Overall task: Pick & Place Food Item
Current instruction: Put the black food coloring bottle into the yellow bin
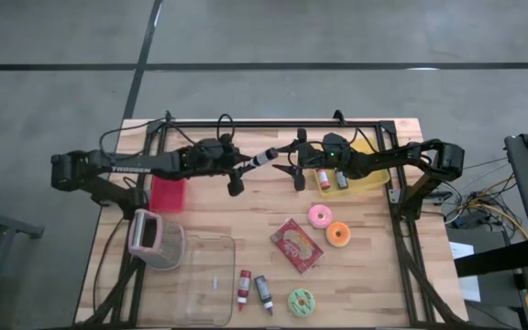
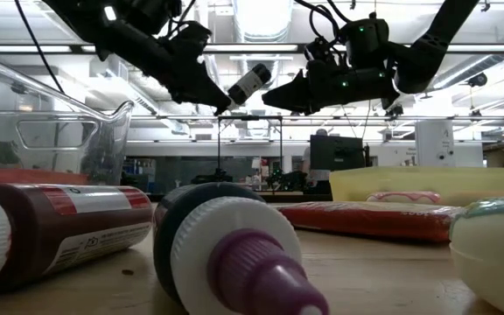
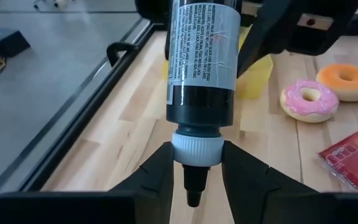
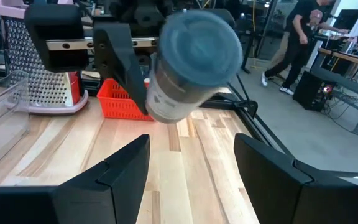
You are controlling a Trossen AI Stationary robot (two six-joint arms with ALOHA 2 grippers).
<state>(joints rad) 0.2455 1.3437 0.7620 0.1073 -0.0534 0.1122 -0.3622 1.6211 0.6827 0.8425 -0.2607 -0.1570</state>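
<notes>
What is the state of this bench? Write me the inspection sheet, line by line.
Surface: wooden table, no spills seen.
Job's things: dark bottle held in the air by its white cap; pink donut, orange donut, green donut, red packet and two lying bottles on the table.
Clutter: clear container, grater, red basket, yellow bin with two bottles inside.
Hands: left hand shut on the dark bottle; right hand open, facing the bottle's base.
Cables: loose bundle on the floor beside the table.
Surroundings: a person walking beyond the table.
</notes>
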